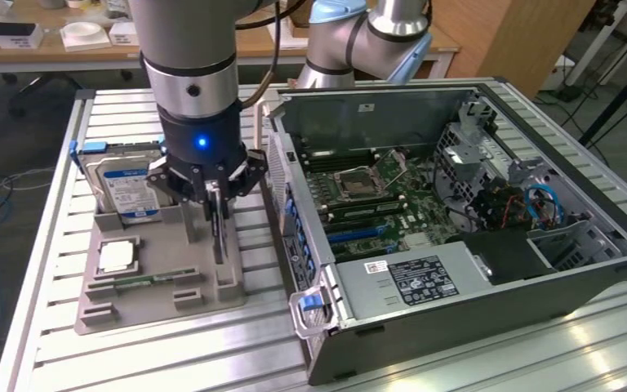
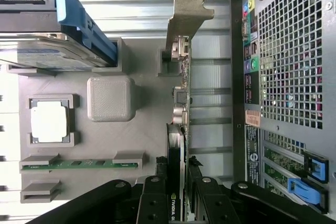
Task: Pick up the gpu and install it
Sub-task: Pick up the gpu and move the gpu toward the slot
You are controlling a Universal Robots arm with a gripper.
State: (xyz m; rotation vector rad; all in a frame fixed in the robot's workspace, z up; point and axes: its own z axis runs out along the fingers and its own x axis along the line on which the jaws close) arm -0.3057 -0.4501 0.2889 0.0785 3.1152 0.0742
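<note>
One gpu (image 2: 181, 103), a thin black card seen edge-on in the wrist view, is held upright above the grey holder tray (image 2: 147, 129), its silver bracket (image 2: 189, 9) at the end away from the gripper (image 2: 177, 182). The gripper's two black fingers (image 2: 152, 198) flank the card's near end and press against its two faces, pinching it. In the exterior view the gpu (image 1: 218, 233) hangs straight down below the gripper (image 1: 216, 204), with its lower edge clear above the tray (image 1: 161, 302). On the same tray a silver, blue-labelled hard drive (image 1: 128, 184) stands at the far end, a square processor chip (image 1: 117, 256) lies flat in its recess, and a slim green RAM stick (image 2: 79, 165) lies in clips near it. Just beside the tray, on the exterior view's right, an open computer case (image 1: 455, 302) lies on its side with its motherboard (image 1: 384, 204) exposed. Both rest on a slatted metal table (image 1: 52, 245).
</note>
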